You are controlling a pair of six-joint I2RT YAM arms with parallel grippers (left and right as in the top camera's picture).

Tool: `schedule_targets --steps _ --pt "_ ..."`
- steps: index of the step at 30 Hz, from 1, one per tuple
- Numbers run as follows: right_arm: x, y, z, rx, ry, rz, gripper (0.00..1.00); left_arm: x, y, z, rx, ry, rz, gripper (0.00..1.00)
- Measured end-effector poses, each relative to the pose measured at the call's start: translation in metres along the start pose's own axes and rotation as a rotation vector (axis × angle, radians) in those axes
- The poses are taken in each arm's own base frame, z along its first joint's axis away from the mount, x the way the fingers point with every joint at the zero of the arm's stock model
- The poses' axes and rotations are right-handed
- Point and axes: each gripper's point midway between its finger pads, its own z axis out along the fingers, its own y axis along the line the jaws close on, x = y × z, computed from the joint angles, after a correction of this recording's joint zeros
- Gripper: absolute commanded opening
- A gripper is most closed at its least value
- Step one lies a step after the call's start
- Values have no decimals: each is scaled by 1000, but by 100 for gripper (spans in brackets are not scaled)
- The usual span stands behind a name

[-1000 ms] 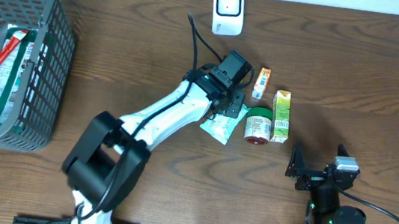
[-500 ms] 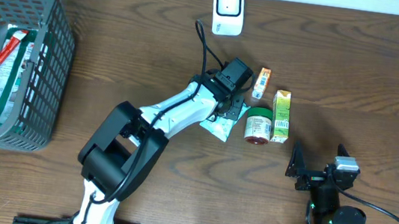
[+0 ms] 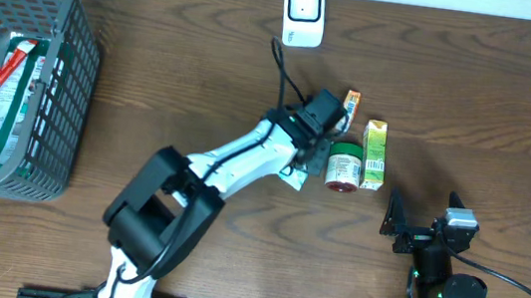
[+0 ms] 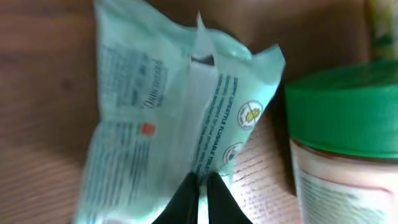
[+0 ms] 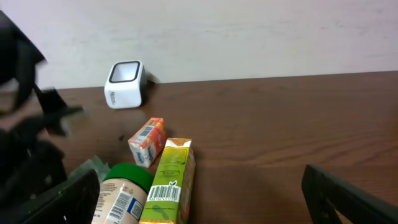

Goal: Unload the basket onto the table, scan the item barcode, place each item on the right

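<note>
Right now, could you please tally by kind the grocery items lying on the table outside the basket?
cartons: 2 (green carton, orange carton)
jar: 1
wipes packet: 1
Total: 4

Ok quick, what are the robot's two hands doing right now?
Left gripper: closed, pinching the edge of the pale green packet.
Right gripper: wide open, holding nothing.
</note>
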Motion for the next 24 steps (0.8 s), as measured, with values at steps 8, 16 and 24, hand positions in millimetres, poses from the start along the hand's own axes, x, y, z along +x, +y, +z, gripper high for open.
schedule_targets --steps 8,16,24 --pt "0 0 0 0 0 0 99 0 -5 1 -3 -10 13 16" --pt "0 0 0 0 0 0 99 -21 23 -31 -65 -85 -36 15" --pt "0 0 0 0 0 0 99 -18 79 -29 -158 -65 -143 15"
